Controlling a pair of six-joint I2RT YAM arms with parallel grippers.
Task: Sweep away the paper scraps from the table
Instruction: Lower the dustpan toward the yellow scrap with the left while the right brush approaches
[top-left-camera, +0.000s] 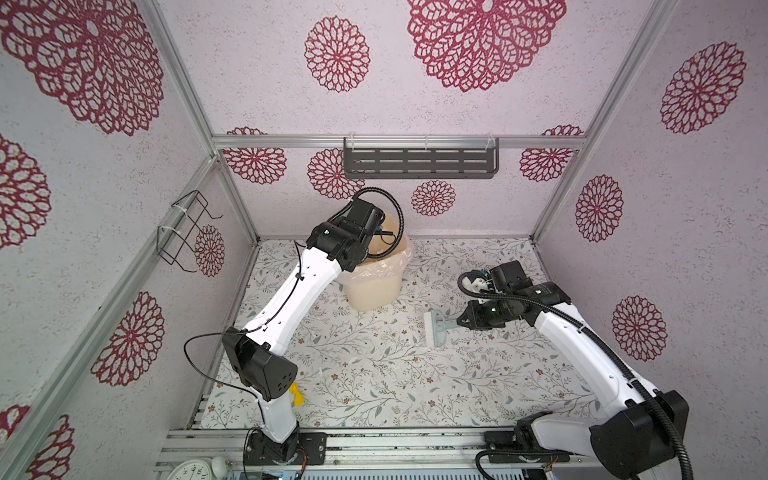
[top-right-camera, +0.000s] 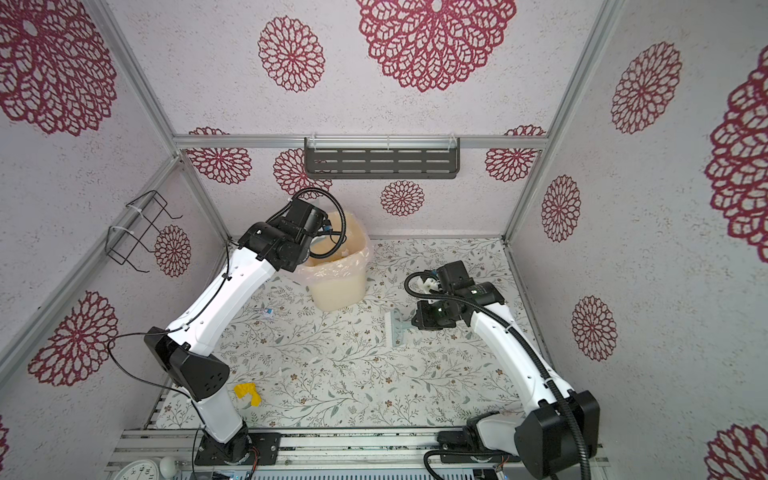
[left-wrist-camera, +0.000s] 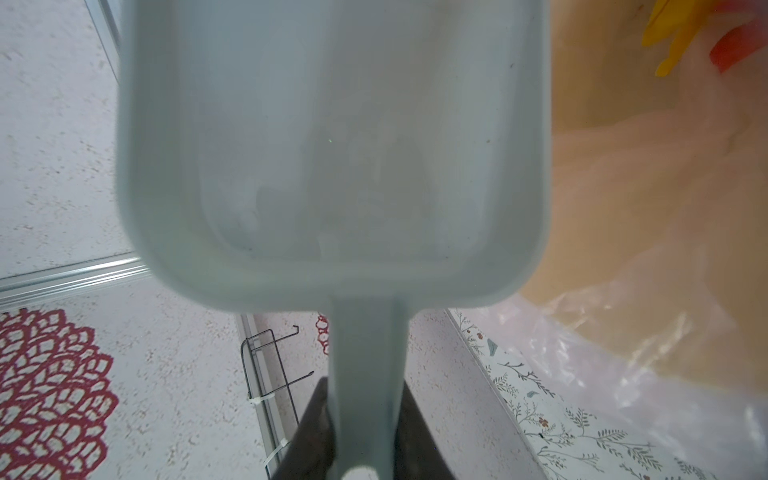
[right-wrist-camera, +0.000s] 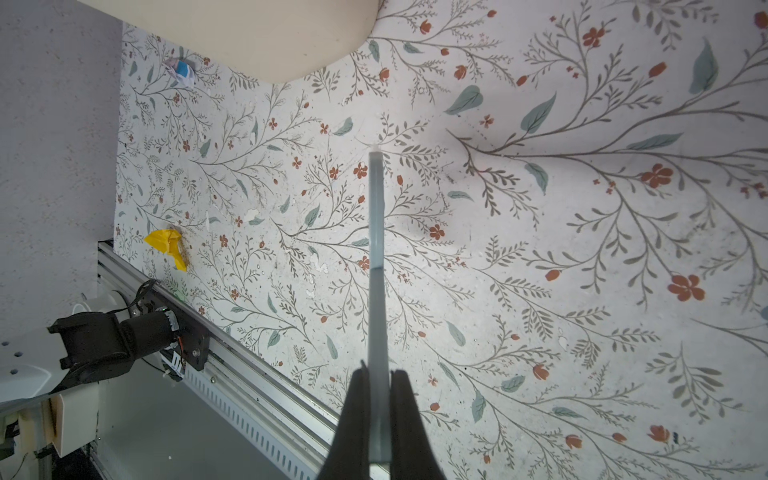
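- Lilac textured walls (top-left-camera: 257, 83), printed with crimson rosettes (top-left-camera: 337, 54), close the booth on three sides.
- Aluminium frame bars (top-left-camera: 399, 142) run up the corners and across the back wall.
- A dark slotted shelf (top-left-camera: 419, 163) hangs from the back bar on white ties.
- A black wire rack (top-left-camera: 187, 235) is tied to the left-hand bar.
- A white clock face (top-left-camera: 193, 471) peeks in at the near edge, below a grooved metal rail (top-left-camera: 395, 442).
- Soft, even light fills the booth.
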